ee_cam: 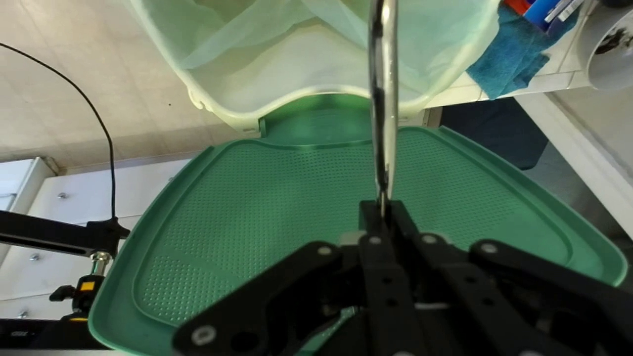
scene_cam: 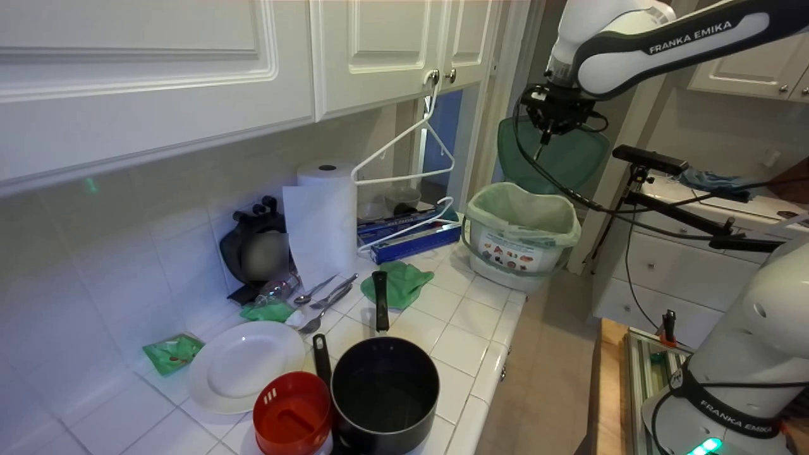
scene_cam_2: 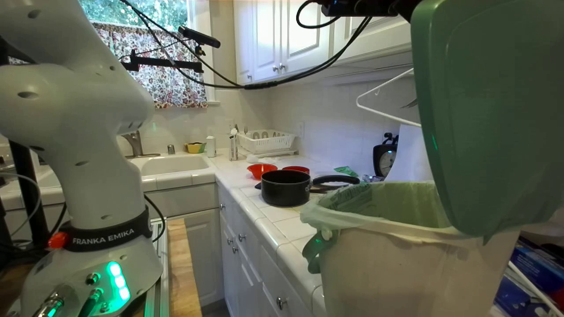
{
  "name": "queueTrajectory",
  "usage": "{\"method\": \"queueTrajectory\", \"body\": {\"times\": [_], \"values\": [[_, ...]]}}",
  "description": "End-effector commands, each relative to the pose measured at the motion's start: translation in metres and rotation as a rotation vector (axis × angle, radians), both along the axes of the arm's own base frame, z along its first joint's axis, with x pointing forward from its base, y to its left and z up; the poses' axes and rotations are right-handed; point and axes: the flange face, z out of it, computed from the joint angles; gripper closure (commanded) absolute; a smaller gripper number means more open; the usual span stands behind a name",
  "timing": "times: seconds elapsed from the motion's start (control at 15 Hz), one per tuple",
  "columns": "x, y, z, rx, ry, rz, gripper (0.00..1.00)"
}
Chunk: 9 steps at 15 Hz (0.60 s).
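Nearest in the wrist view is the gripper (ee_cam: 382, 207), its two fingers pinched almost together on a slim metal piece (ee_cam: 390, 74). I see it edge-on, so I can't tell what sort of thing it is. Its long axis carries straight on from the fingertips; in an exterior view it slants downward, higher than the rim of the bin (scene_cam: 505, 249). Seen from the wrist, its outer length passes across the bin's mouth and out of view, so how it stands over that opening I can't judge. There is one arm (scene_cam: 689, 54) only, and it carries the piece.

The bin's green lid (ee_cam: 272, 198) stands open near the gripper, with no contact that I can see. A blue cloth (ee_cam: 514, 54) lies beside the bin, and so do long blue boxes (scene_cam: 417, 246) on the white-tiled desk (scene_cam: 461, 341). Past those boxes, farther from the bin, stands a paper towel roll (scene_cam: 322, 221); a white hanger (scene_cam: 404, 177) hangs from a cabinet (scene_cam: 392, 31) above. Well away from the bin are a black pot (scene_cam: 385, 382), a red bowl (scene_cam: 278, 404) and a white plate (scene_cam: 246, 363), with loose cutlery (scene_cam: 311, 325) near the plate.
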Motion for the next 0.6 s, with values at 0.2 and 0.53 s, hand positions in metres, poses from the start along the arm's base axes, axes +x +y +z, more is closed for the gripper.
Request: {"method": "queueTrajectory", "body": {"times": [0.2, 0.53], "values": [[0.011, -0.004, 0.006, -0.03, 0.018, -0.016, 0.96], [0.02, 0.003, -0.002, -0.025, 0.031, 0.006, 0.96]]}}
